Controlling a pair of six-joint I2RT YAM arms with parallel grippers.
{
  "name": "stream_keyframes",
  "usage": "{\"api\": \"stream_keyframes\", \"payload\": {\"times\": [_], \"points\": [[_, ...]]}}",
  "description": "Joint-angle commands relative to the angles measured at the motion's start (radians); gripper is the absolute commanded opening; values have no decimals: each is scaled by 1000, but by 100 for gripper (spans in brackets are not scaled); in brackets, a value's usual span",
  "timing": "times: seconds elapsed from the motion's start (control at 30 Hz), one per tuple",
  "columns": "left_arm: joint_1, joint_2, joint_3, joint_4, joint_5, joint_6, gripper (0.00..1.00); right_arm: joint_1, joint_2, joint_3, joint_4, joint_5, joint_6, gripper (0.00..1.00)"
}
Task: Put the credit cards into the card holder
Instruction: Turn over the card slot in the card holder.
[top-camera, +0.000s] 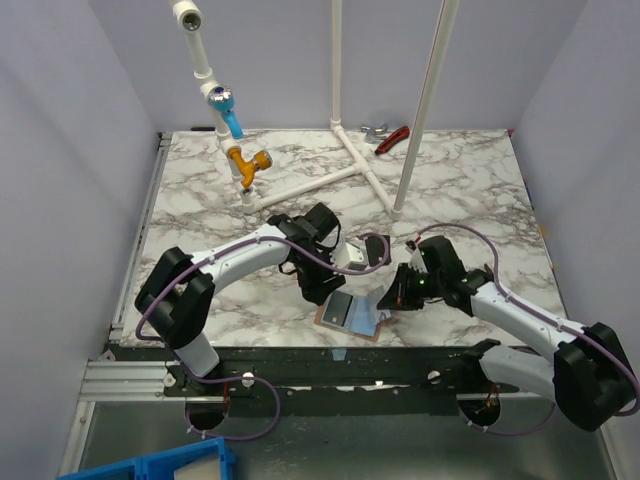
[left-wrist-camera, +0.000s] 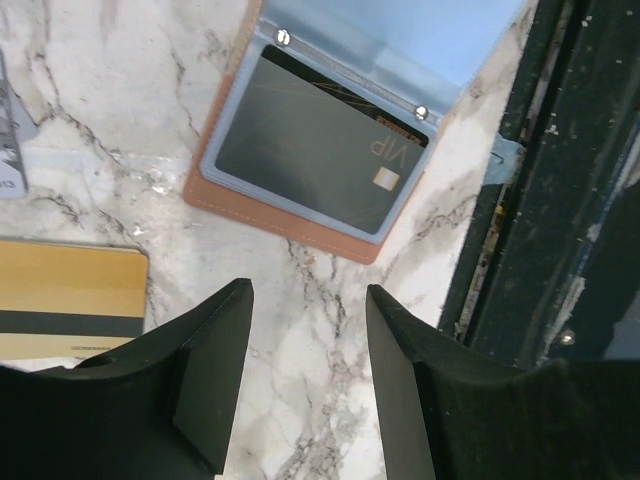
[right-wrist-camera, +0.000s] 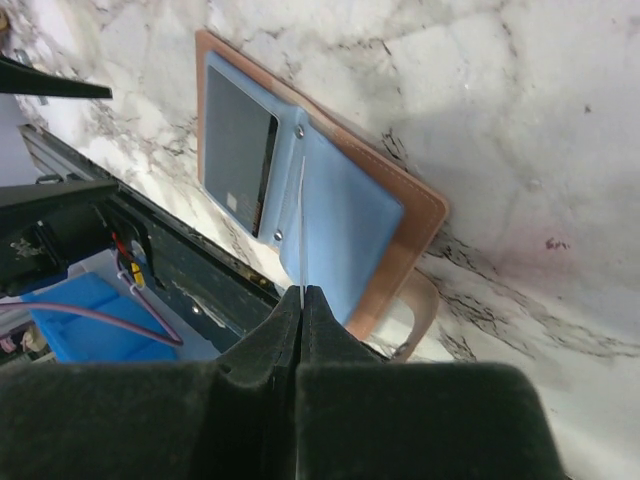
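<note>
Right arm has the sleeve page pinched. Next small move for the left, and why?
Probably swing the left gripper over to the gold card and close on it: its jaws stand open and empty, that card lies flat beside the card holder, and the right gripper pinches a sleeve page up.

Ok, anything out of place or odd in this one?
One thing: a small pale blue piece sits just past the table's near edge, against the dark rail below the card holder; what it is can't be told. The holder lies open, askew, close to that edge.
</note>
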Motion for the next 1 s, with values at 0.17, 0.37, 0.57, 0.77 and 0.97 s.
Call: {"api": "stream_keyframes", "payload": {"times": [0.17,0.37,0.57,0.77,0.97], "points": [[-72,31,-62,154,-220,18,49,-1,-61,-59,-88,-5,30,1],[-91,69,-62,171,-240,14,48,-1,-61,-67,-113,-10,30,1],[-122,99,-59,184,-273,16,47,-1,-102,-81,-145,-5,53,1],[-133,110,-59,189,-297,16,47,-1,-173,-97,-193,9,70,1],[-135,109,-61,188,-303,16,47,-1,-183,-109,-192,-4,66,1]]}}
